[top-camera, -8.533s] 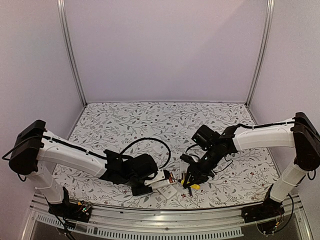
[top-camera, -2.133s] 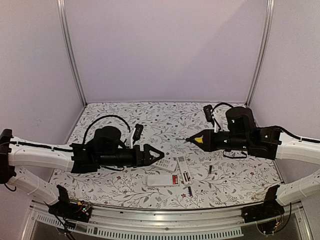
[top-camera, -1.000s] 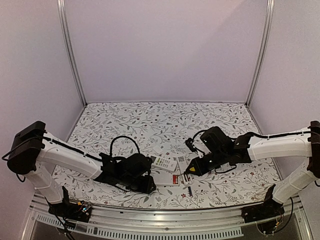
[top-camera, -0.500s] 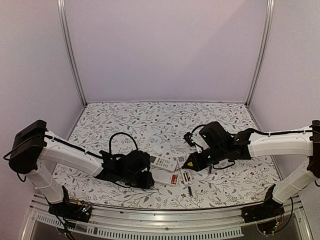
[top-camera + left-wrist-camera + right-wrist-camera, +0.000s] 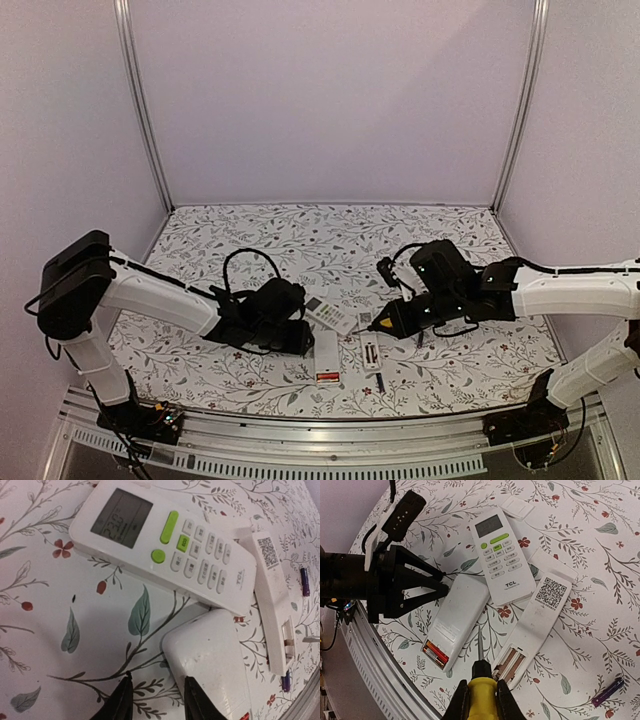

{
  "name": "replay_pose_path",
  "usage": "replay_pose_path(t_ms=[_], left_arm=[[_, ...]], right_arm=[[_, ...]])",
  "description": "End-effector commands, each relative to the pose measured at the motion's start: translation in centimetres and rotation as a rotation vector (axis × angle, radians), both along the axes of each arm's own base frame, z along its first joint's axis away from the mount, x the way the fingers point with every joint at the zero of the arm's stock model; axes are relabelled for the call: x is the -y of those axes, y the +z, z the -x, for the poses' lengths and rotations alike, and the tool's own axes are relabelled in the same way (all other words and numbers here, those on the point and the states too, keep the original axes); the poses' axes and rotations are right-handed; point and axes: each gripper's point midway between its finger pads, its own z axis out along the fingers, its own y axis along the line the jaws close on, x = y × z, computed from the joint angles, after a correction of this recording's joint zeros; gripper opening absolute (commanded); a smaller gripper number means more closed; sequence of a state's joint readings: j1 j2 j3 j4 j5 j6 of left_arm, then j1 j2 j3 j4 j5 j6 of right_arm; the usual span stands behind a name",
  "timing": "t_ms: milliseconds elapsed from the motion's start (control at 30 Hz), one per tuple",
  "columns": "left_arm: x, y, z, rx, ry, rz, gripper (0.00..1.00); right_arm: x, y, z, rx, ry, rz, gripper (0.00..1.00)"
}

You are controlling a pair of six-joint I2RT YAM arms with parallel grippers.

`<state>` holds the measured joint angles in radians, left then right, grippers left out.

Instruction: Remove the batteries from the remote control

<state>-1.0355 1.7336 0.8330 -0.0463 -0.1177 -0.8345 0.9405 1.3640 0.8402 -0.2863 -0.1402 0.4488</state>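
A white remote control (image 5: 462, 615) lies face down, its open bay showing red and orange batteries (image 5: 436, 655) (image 5: 327, 377). My left gripper (image 5: 159, 702) (image 5: 303, 338) is open at that remote's far end (image 5: 210, 655), one finger over its corner. A slim remote with a QR label (image 5: 540, 612) (image 5: 370, 350) lies face down with an empty bay. Loose dark batteries (image 5: 607, 692) (image 5: 305, 575) (image 5: 380, 381) rest on the cloth. Above the two bays, my right gripper (image 5: 482, 690) (image 5: 385, 325) is shut on a yellow-handled screwdriver (image 5: 481, 702).
A third remote with green buttons (image 5: 500, 562) (image 5: 165, 545) (image 5: 327, 313) lies face up beside the others. Two white battery covers (image 5: 517, 507) (image 5: 552, 565) sit behind them. The table's metal near edge (image 5: 320, 440) runs close below the remotes.
The remote with the red batteries has swung from crosswise to pointing at the near edge. My left gripper moved forward to its far end. The right gripper drifted slightly right.
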Motion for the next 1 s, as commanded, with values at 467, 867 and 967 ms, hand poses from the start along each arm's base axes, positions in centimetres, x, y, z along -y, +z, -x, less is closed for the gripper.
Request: replay_pose_path(t_ms=[467, 867, 967], left_arm=[[2.1, 4.9, 0.0, 0.028, 0.057, 0.11, 0.86], [3.3, 1.9, -0.5, 0.041, 0.048, -0.093, 1.0], [3.3, 1.1, -0.6, 0.042, 0.052, -0.13, 1.0]], right_arm=[[-0.1, -1.6, 4.1, -0.12, -0.022, 0.032, 0.0], [-1.1, -1.9, 6.5, -0.204, -0.154, 0.055, 0.0], [-1.6, -2.1, 7.0, -0.222, -0.156, 0.066, 0.0]])
